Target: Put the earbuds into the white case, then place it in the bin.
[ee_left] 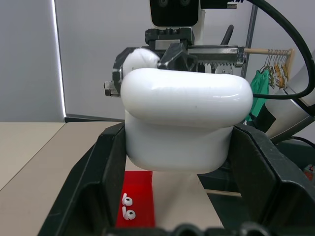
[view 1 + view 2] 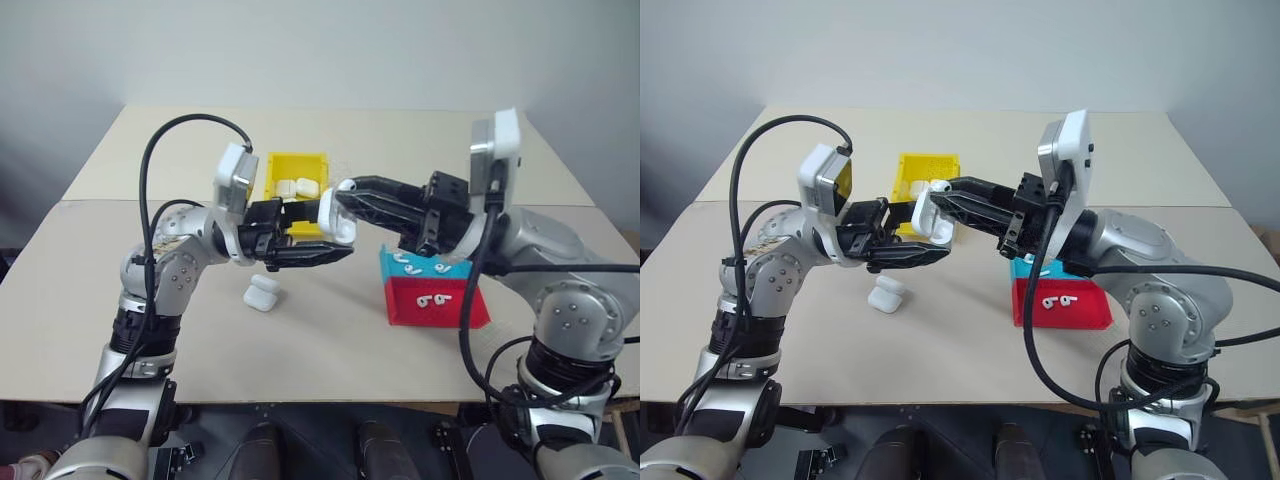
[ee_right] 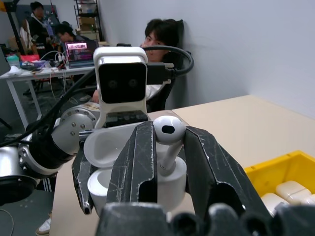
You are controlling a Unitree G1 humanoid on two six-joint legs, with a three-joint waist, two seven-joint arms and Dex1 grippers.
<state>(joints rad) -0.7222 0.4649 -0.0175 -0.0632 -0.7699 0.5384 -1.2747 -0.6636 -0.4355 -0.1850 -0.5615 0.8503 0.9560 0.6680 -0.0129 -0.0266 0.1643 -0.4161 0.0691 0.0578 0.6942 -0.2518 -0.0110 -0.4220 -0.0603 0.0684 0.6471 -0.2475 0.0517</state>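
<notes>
- Held aloft over the middle of the table point(image 2: 330, 350): the white case point(image 1: 179, 125), lid swung open, clamped at both sides by the left gripper point(image 2: 310, 243); fingers point(image 1: 98, 182) pressed flat against its lower half.
- Meeting it from the right: the right gripper point(image 2: 347, 197), closed on one earbud point(image 3: 169, 130), head up between the finger pads, stem pointing down toward the case's mouth; contact with a socket impossible to tell.
- Just beyond the two grippers, toward the far side: the bin point(image 2: 292, 168), yellow, with closed cases point(image 2: 297, 187) lying inside; near wall hidden behind the held case.
- On the tabletop below the left gripper, nearer: a spare case point(image 2: 262, 293), lid open, well apart from everything else.
- Right of centre, beneath the right arm: a blue tray point(image 2: 410, 266) with earbuds, and touching its near edge a red tray point(image 2: 432, 312) holding a pair of earbuds point(image 2: 432, 299).
- Open tabletop at far left, far right and along the near edge; a seam across the table at mid-depth.
</notes>
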